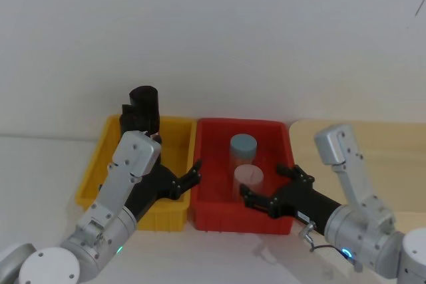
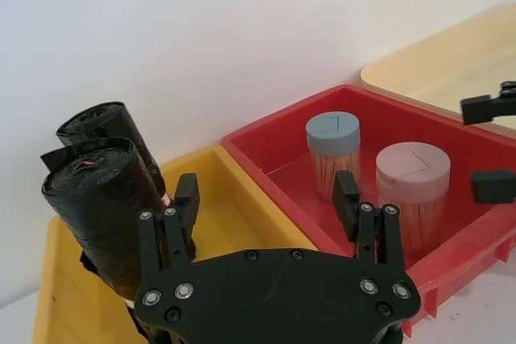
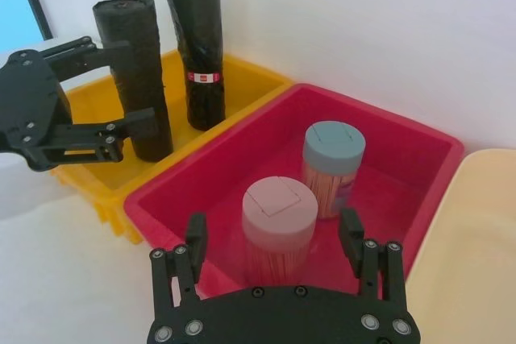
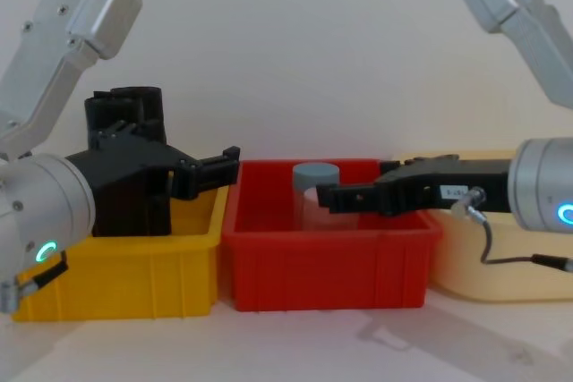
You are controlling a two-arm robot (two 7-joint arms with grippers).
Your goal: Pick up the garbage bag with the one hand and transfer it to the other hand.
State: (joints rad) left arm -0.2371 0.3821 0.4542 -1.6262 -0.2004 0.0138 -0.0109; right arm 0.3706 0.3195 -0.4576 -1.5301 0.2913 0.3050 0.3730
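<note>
Black on black, the garbage bag [image 3: 197, 38] stands upright at the back of the yellow bin [image 3: 250, 70] just beside its twin roll [image 3: 133, 70], so your left gripper [image 2: 266, 191], jaws wide over that bin's near side, could clip the twin and topple both, leaving the right gripper [image 3: 272, 227], jaws wide over the red bin [image 3: 387, 118] next to it, nothing to receive.

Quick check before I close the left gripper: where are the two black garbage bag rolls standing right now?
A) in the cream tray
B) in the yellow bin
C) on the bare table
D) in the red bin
B: the garbage bag and the other roll both stand upright in the yellow bin, next to the open left gripper.
</note>
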